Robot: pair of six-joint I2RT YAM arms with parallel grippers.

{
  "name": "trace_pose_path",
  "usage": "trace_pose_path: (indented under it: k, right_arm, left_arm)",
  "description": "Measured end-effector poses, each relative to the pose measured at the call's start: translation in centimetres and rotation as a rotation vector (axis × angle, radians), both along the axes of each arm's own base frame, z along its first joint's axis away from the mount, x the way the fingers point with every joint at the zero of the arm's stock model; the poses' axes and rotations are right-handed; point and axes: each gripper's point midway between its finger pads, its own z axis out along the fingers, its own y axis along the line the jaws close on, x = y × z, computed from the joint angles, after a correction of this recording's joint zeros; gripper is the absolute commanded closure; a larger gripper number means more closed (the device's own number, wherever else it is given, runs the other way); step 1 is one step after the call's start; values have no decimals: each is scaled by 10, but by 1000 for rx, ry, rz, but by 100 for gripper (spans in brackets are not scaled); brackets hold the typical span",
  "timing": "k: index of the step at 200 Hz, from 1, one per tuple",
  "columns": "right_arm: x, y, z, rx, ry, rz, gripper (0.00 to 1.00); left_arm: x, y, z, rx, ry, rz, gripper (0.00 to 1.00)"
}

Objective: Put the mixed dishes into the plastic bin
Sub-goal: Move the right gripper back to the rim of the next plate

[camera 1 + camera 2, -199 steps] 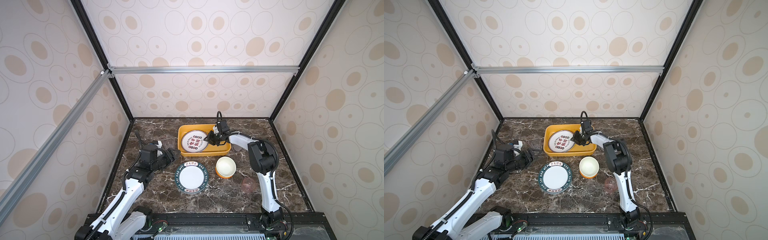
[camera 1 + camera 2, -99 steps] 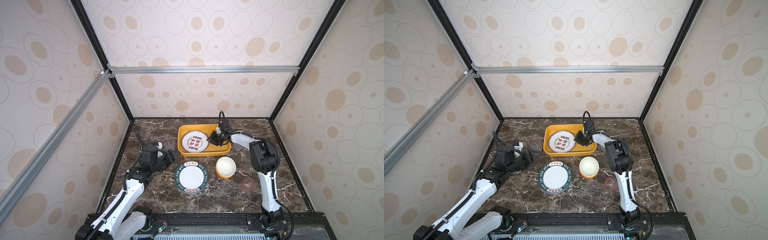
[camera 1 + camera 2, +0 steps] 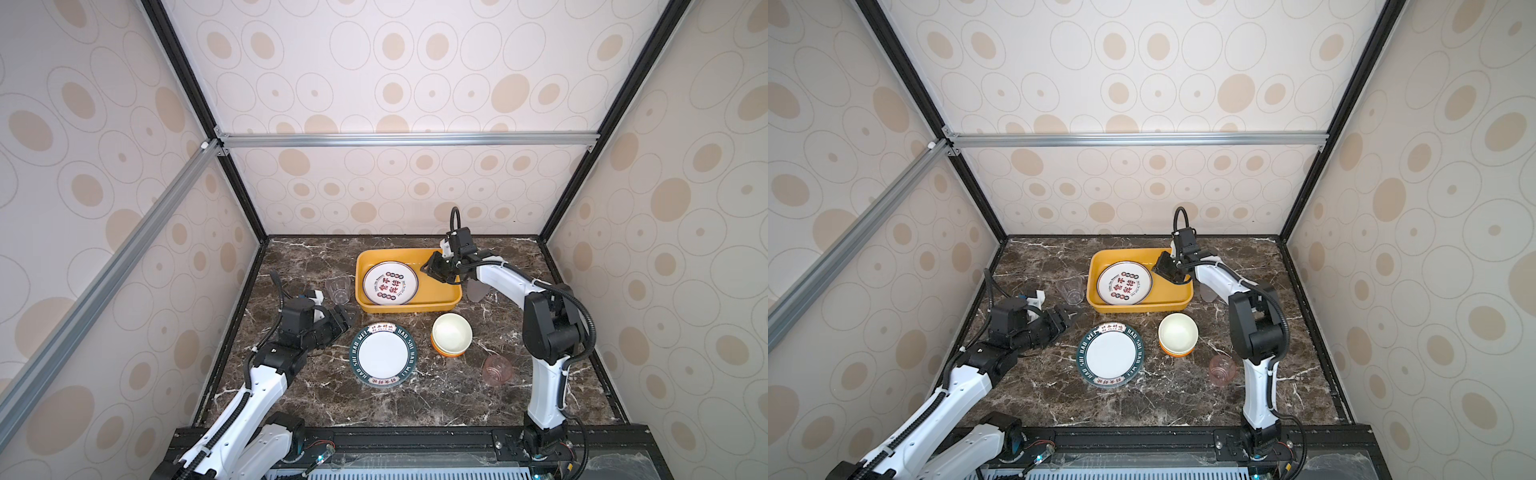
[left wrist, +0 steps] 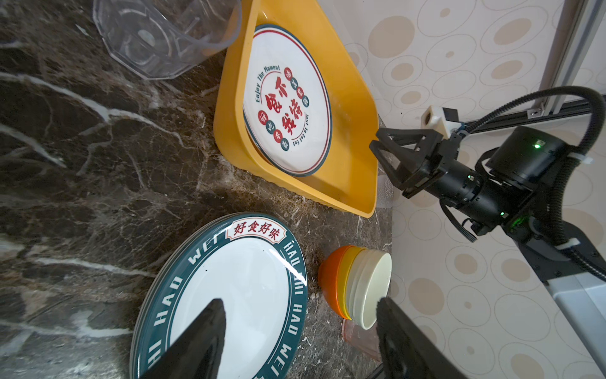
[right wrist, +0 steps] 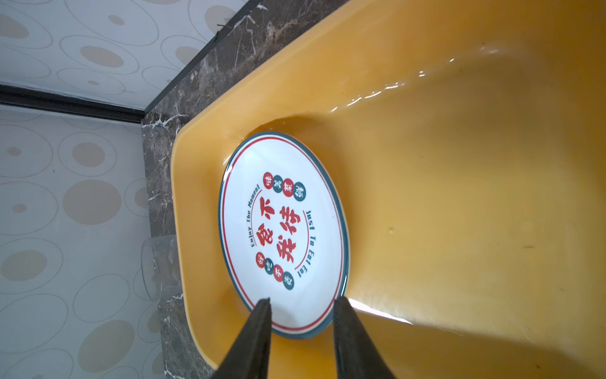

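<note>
The yellow plastic bin (image 3: 451, 296) stands at the back of the marble table. A white plate with red characters (image 3: 390, 286) lies flat in its left half. My right gripper (image 3: 432, 268) hovers open over the bin's right half, its tips just off that plate's edge (image 5: 295, 331), with nothing between them. My left gripper (image 3: 347, 318) is open and empty above the table, left of a green-banded plate (image 3: 383, 354). In the left wrist view that gripper (image 4: 300, 300) frames this plate (image 4: 236, 295) and the stacked orange bowls (image 4: 357, 285).
The bowl stack (image 3: 451, 333) sits in front of the bin. A clear cup (image 3: 337, 289) stands left of the bin, a grey cup (image 3: 478, 291) right of it beside my right arm, and a pink cup (image 3: 496, 369) near the right arm's base. Walls enclose the table on three sides.
My right gripper has opened a little and drawn back to the right, off the plate in the bin. The left arm has hardly moved.
</note>
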Motion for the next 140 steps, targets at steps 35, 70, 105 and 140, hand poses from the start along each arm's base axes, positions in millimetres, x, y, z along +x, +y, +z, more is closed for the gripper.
trace_pose_path:
  k: [35, 70, 105, 140]
  right_arm:
    - [-31, 0, 17, -14, -13, 43, 60]
    - [-67, 9, 33, -22, -27, 110, 55]
    - [-99, 19, 40, -35, -29, 181, 47]
    - [-131, 42, 35, -69, -12, 280, 44]
  left_arm:
    - [-3, 0, -6, 8, 13, -6, 30]
    - [-3, 0, -11, 26, 21, -17, 30]
    - [-5, 1, -20, 52, 44, -27, 30]
    - [-8, 4, -29, 81, 66, -31, 31]
